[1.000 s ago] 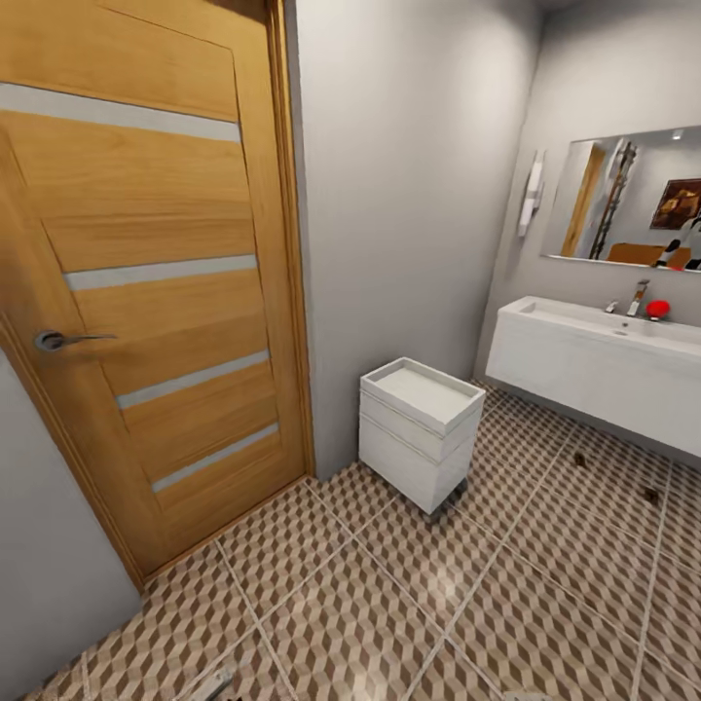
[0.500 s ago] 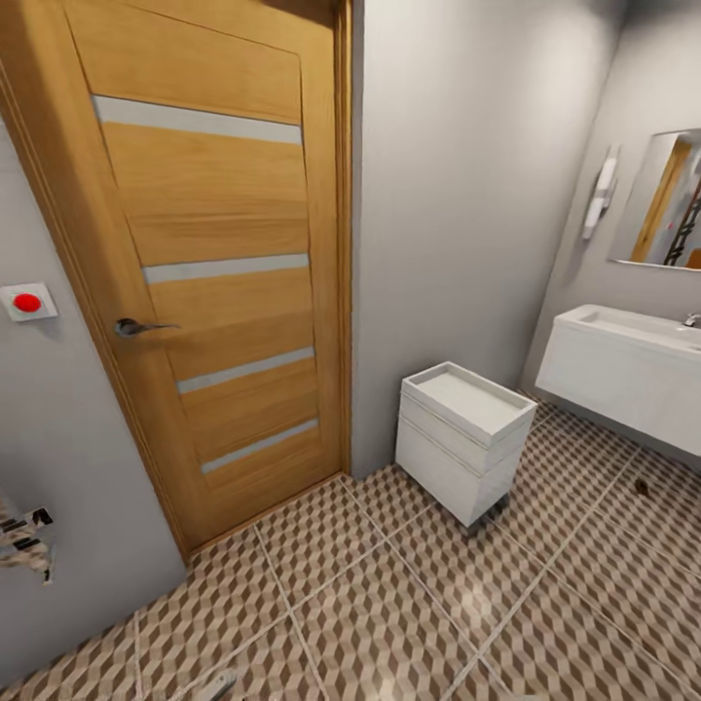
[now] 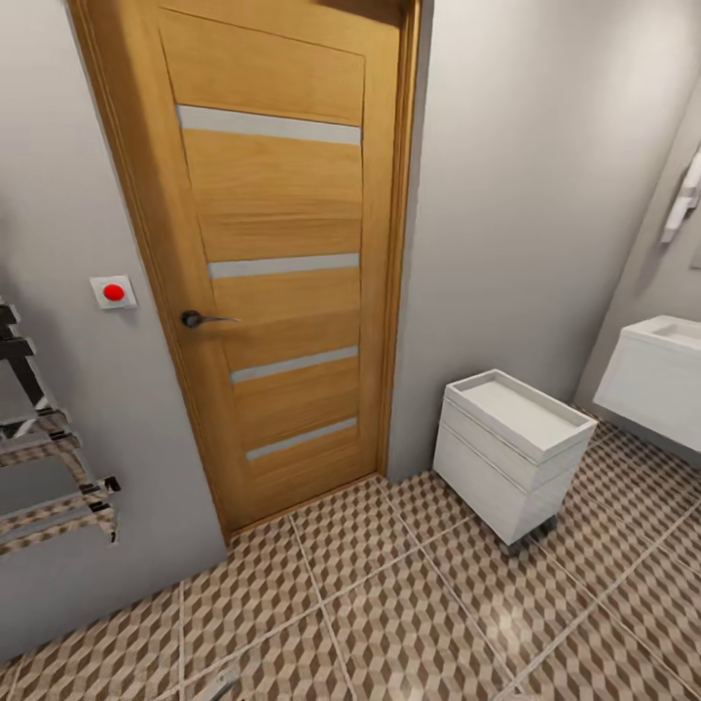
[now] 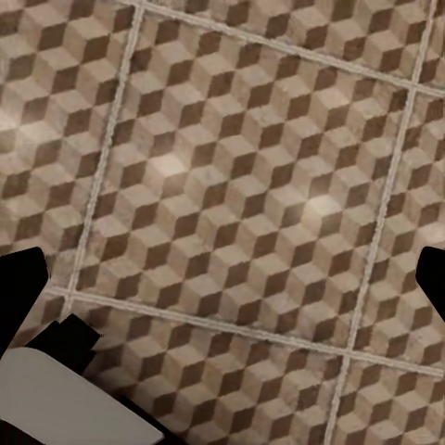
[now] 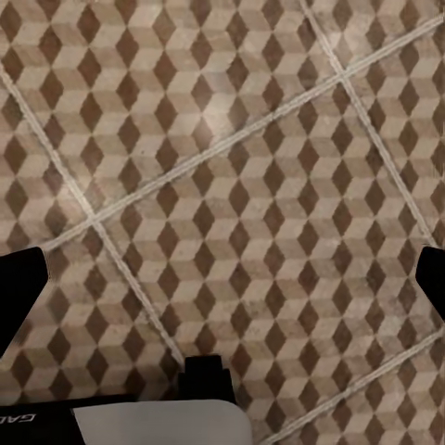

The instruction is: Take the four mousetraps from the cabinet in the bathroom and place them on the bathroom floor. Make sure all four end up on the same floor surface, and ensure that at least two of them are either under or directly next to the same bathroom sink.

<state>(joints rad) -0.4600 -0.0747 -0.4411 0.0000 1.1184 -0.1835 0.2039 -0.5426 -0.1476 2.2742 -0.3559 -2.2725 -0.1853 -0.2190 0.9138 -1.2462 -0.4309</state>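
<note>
Transit, by the look of it: travelling through the bathroom with nothing carried. Facing a wooden door (image 3: pixel 282 273) with a red button (image 3: pixel 114 291) on the wall beside it, a towel rack (image 3: pixel 49 467) off to one side and a small white drawer unit (image 3: pixel 511 453) standing on the bathroom floor (image 3: pixel 389 604) to the other. Beyond that unit, just a corner of the white sink (image 3: pixel 657 375) at the frame edge.

Left gripper (image 4: pixel 222 287) spread wide, dark fingertips at opposite edges of its wrist view, nothing between the jaws but cube-patterned tile well beyond them. Right gripper (image 5: pixel 222 283) likewise spread and empty, with bare tile and pale grout lines running across the gap ahead of its jaws.

Judged as the approach step, either toward the cabinet for a pickup or between trips; cannot tell from these views how many mousetraps are already placed. Next move, probably: finish steering the base until the orange-brown cabinet sits squarely ahead of the jaws, stop within reach, then bring one open gripper to a drawer handle or to a trap. Worth keeping clear of the drawer unit and rack while manoeuvring.
</note>
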